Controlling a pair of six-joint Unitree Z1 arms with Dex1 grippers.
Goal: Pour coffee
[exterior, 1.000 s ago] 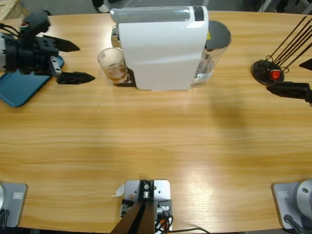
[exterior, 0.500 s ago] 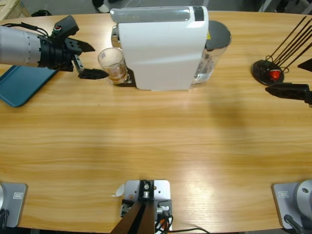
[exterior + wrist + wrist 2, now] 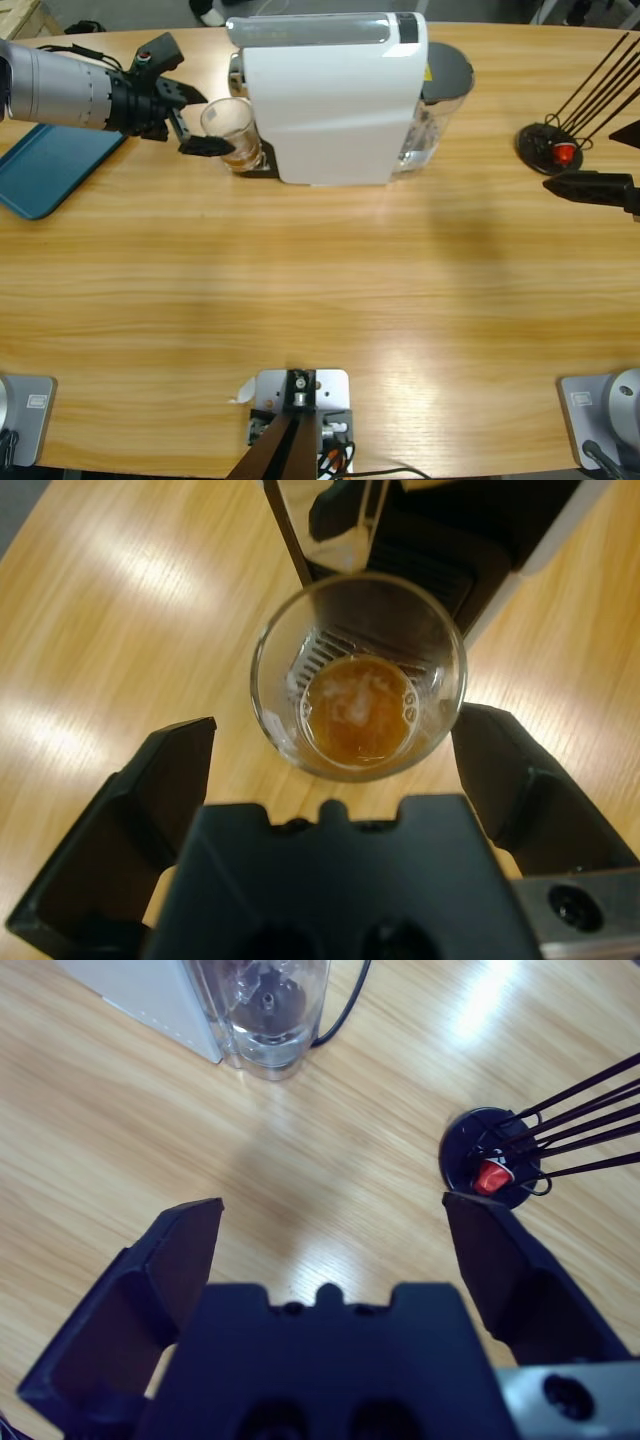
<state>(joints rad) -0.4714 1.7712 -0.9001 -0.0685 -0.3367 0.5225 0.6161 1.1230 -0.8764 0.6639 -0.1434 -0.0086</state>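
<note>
The left gripper (image 3: pixel 200 122) is spread wide with a jaw on either side of the glass tumbler (image 3: pixel 230 131), not clamped on it. The coffee (image 3: pixel 358 710) lies shallow in the tumbler's bottom, on the drip tray against the white coffee machine (image 3: pixel 330 95) near the table's (image 3: pixel 320 290) far edge. The right gripper (image 3: pixel 335 1245) hangs released near the table's right edge, beside a black stand (image 3: pixel 548 147) holding a red capsule (image 3: pixel 565 153)

Shallow amber coffee (image 3: pixel 357 712) in tumbler (image 3: pixel 290 650)
</note>
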